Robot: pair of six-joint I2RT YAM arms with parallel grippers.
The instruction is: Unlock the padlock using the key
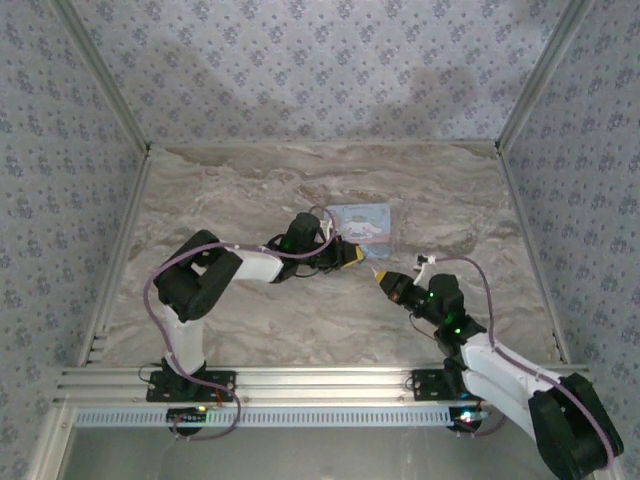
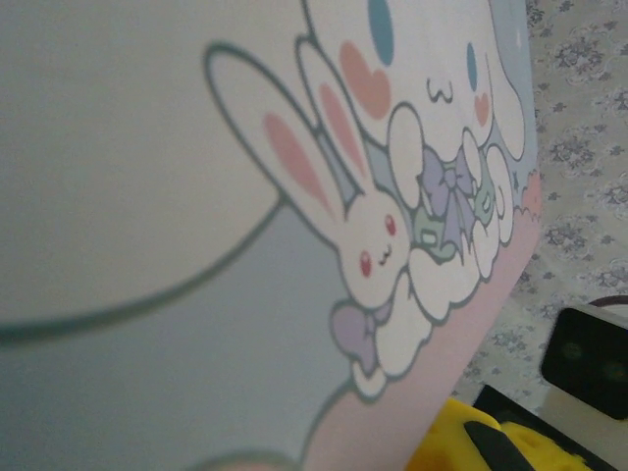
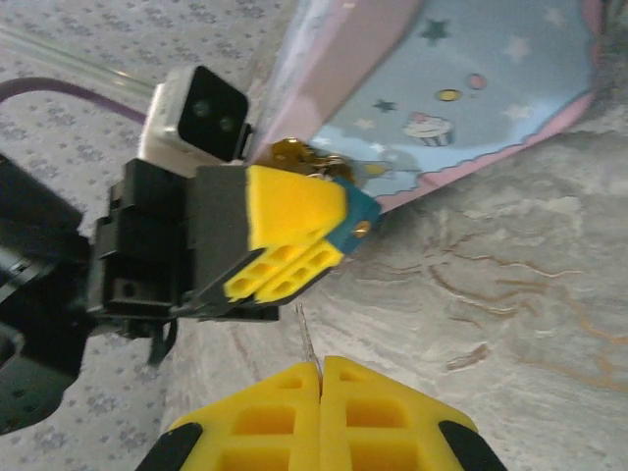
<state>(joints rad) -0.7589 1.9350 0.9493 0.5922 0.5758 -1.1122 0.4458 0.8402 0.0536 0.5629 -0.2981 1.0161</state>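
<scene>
**Firmly pinched: padlock held at the tin's edge**

Seen from the right wrist camera, the left gripper [image 3: 341,228] is clamped on the padlock [image 3: 359,209]. The teal body juts out just past the yellow fingertips. Its long axis seems to run diagonally in that view. A brass-coloured part sits at the upper-left end, against the pink rim of the tin [image 3: 491,88]. The teal corner points down and to the right, toward the marble table [image 3: 471,294]. A small brass spot on the body faces the camera; what it is cannot be told.

The right gripper [image 3: 320,392] sits at the bottom of the same view, its two yellow pads pressed together along a thin seam. Whether anything thin is caught between them cannot be told. It is near the padlock but apart from it.

From the top camera the two grippers meet nose to nose at mid-table, just in front of the tin's near edge, but the padlock is too small to make out there. The left wrist camera gives a blurred close-up of the tin's cartoon rabbit print, with a yellow finger at the lower edge.
</scene>
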